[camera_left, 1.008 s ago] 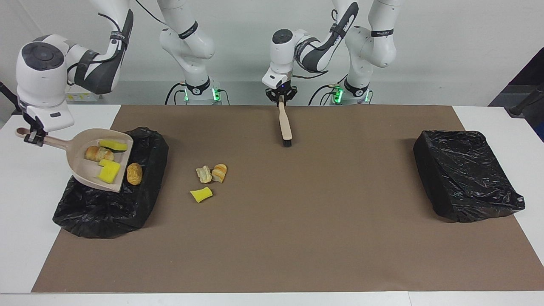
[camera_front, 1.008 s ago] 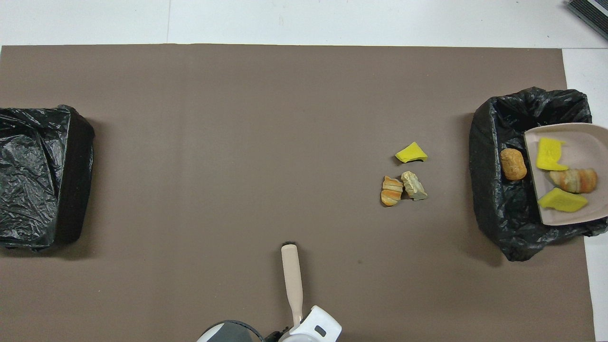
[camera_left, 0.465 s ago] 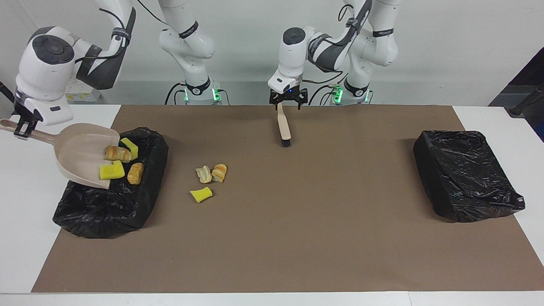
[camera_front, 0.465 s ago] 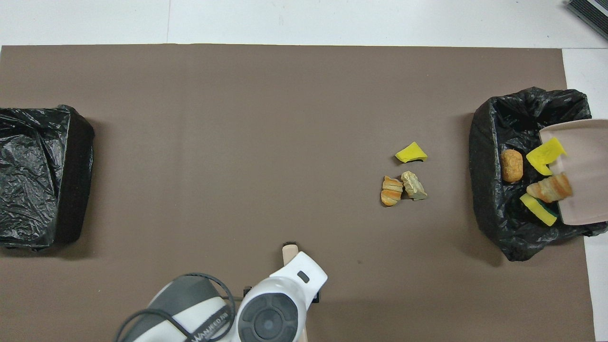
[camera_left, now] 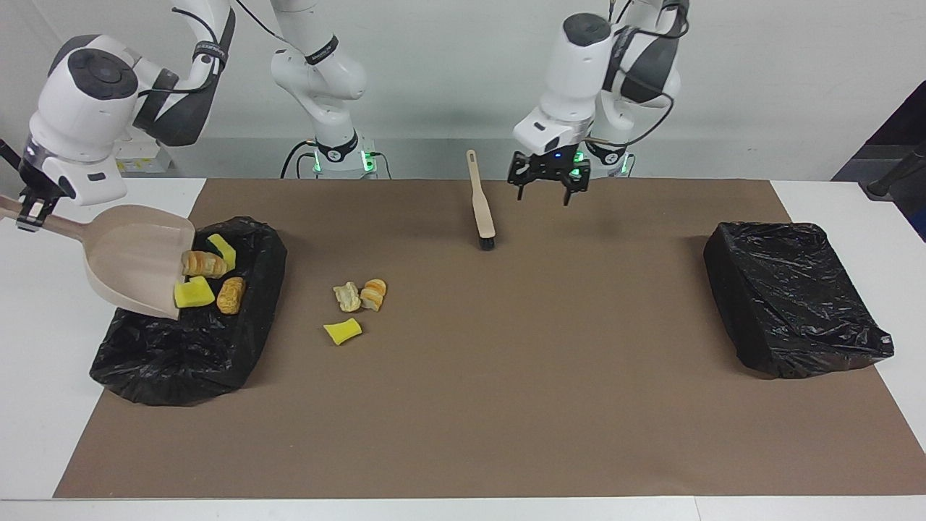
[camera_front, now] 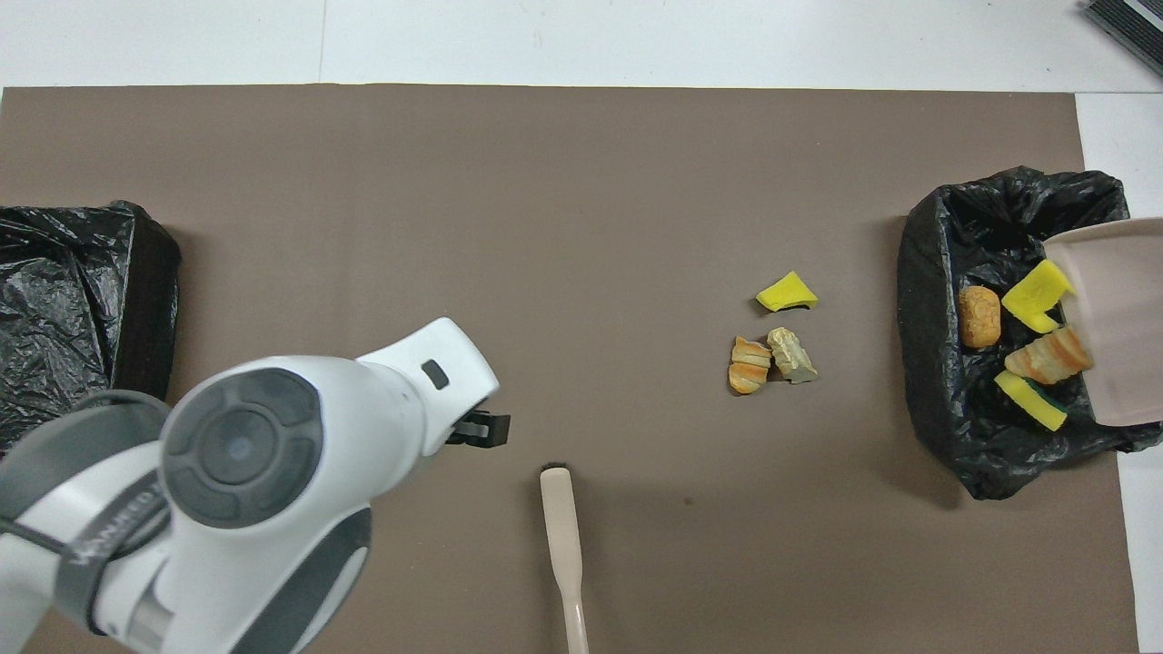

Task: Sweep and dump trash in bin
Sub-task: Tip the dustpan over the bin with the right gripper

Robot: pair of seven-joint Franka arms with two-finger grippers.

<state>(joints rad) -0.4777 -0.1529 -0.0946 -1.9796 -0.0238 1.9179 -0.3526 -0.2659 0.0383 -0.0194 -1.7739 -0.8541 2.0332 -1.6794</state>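
Note:
My right gripper (camera_left: 29, 215) is shut on the handle of the beige dustpan (camera_left: 130, 253), which is tipped steeply over the black-lined bin (camera_left: 181, 347) at the right arm's end. A croissant piece (camera_left: 204, 263) and two yellow sponge chunks (camera_left: 194, 293) (camera_left: 222, 250) are sliding off its lip. A brown bread piece (camera_left: 230, 295) lies in the bin. Three bits of trash stay on the mat: a pale bread piece (camera_left: 347, 297), a croissant piece (camera_left: 374, 294) and a yellow chunk (camera_left: 342, 331). The brush (camera_left: 482, 210) lies free. My left gripper (camera_left: 548, 184) hangs open and empty beside it.
A second bin (camera_left: 792, 297), wrapped in black plastic, stands at the left arm's end of the brown mat (camera_left: 506, 405). In the overhead view the raised left arm (camera_front: 245, 490) covers part of the mat beside the brush (camera_front: 561, 536).
My left gripper opened, let go of the brush, rose and moved toward its own end. My right gripper tipped the dustpan further, and the pieces slid down to its lip over the bin.

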